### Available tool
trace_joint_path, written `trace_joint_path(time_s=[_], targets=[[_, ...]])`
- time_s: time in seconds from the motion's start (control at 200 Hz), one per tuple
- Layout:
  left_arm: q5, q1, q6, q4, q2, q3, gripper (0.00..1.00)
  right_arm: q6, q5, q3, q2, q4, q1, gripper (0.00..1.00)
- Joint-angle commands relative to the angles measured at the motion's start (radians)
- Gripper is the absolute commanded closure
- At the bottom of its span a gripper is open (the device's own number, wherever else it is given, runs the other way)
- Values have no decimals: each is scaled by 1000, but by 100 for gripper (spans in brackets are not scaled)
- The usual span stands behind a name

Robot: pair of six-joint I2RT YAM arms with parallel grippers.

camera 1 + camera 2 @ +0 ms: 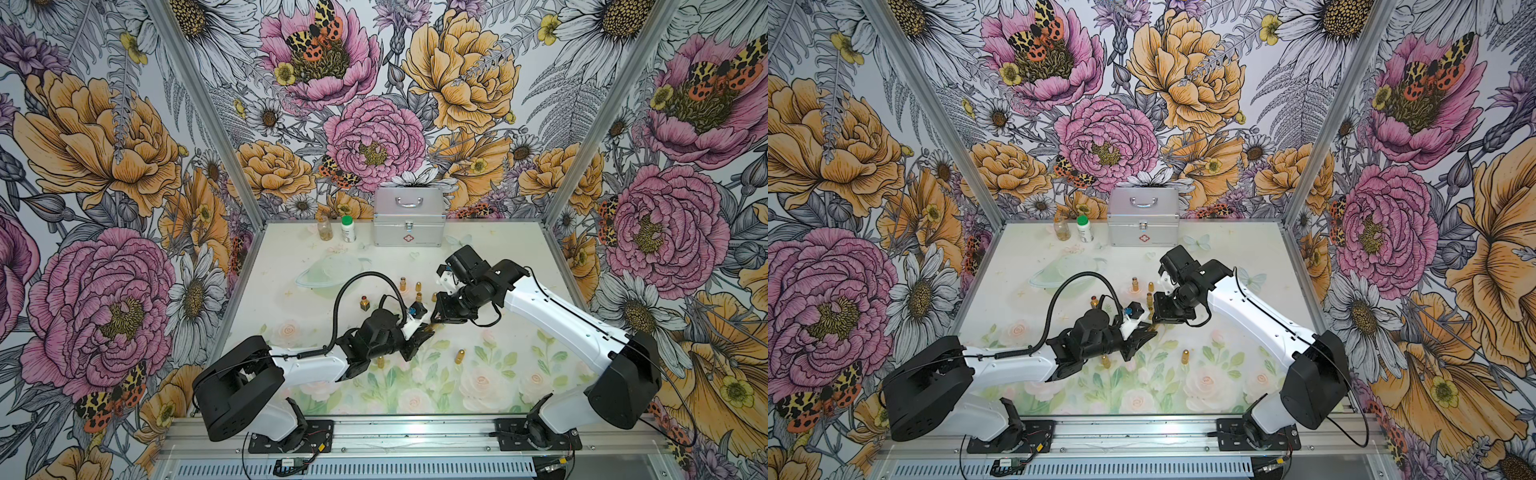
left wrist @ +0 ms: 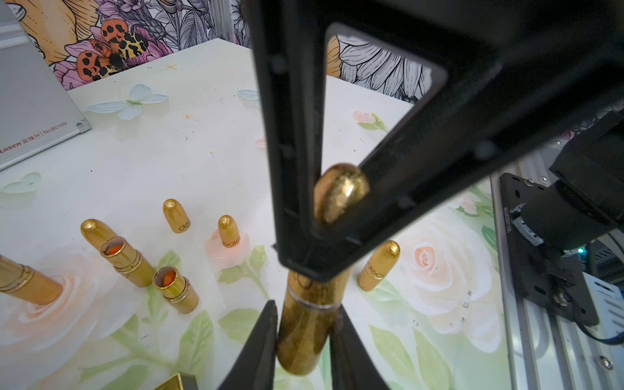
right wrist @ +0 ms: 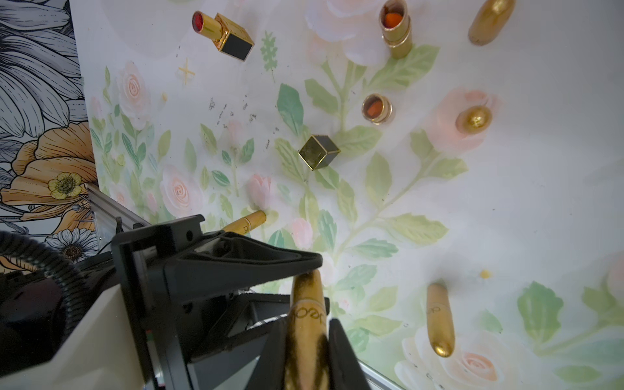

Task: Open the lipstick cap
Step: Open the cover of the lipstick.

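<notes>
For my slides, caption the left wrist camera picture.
The left gripper holds a gold lipstick by its base; the right gripper clamps its cap.

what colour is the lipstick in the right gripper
Gold, with a glittery finish. The lipstick shows best in the left wrist view.

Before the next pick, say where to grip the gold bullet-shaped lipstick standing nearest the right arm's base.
Probably grip the gold bullet-shaped lipstick on its straight barrel below the dome, coming down from above: it stands upright and the rounded tip would slip.
</notes>
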Motion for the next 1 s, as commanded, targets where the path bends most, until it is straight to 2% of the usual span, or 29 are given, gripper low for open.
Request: trace_joint_path(time_s=[0.0, 0.08, 0.23, 0.36, 0.415, 0.6, 0.705, 0.996], targets=[[33, 7, 6, 37, -28, 26, 77, 15, -25, -9, -11, 41, -10, 79], [38, 7, 2, 36, -30, 24, 81, 18, -39, -12, -12, 50, -13, 79], [27, 7, -5, 37, -37, 14, 94, 26, -44, -14, -14, 59, -19, 79], [1, 8, -20, 23, -46, 14, 100, 24, -47, -18, -18, 67, -19, 77], [-15, 7, -27, 20, -50, 10, 100, 24, -41, -24, -27, 78, -19, 72], [-34, 9, -37, -13, -71, 16, 100, 36, -61, -61, -36, 114, -18, 68], [-42, 8, -36, -36, -78, 25, 100, 41, -65, -75, -41, 132, -19, 75], [-98, 10, -49, -71, -78, 45, 100, 43, -58, -83, -45, 132, -18, 79]])
